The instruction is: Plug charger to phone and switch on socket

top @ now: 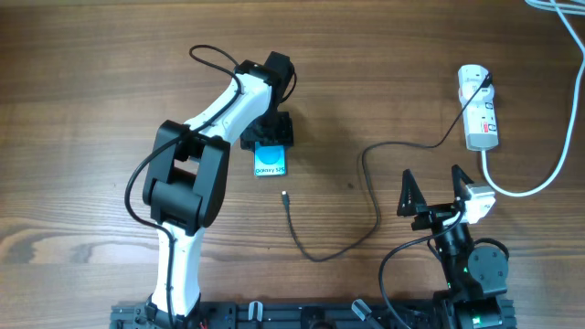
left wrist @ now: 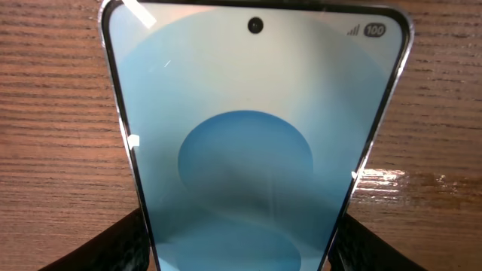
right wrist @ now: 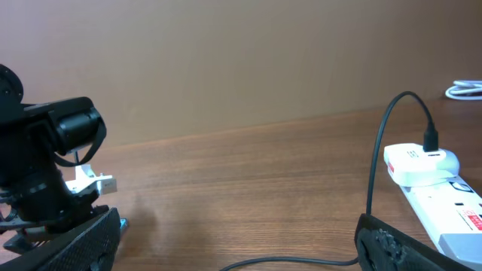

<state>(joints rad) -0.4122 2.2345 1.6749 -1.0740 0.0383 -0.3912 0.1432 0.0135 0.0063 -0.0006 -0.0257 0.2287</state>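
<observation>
The phone (top: pixel 270 164) lies flat on the wooden table with its teal-blue screen lit, and it fills the left wrist view (left wrist: pixel 248 135). My left gripper (top: pixel 268 143) straddles its far end, a black finger (left wrist: pixel 120 245) pressed against each long side of it. The charger, a thin black cable (top: pixel 322 256), lies loose with its connector tip (top: pixel 284 194) just below the phone, apart from it. Its other end is plugged into the white socket (top: pixel 479 108) at the right. My right gripper (top: pixel 433 185) stands wide open and holds nothing, near the socket (right wrist: pixel 444 203).
A thick white cord (top: pixel 539 183) loops from the socket to the table's right edge and up to the far right corner. The left arm (right wrist: pixel 53 173) shows at the left in the right wrist view. The cable (right wrist: pixel 301 261) crosses the table in front of the right gripper (right wrist: pixel 241 241).
</observation>
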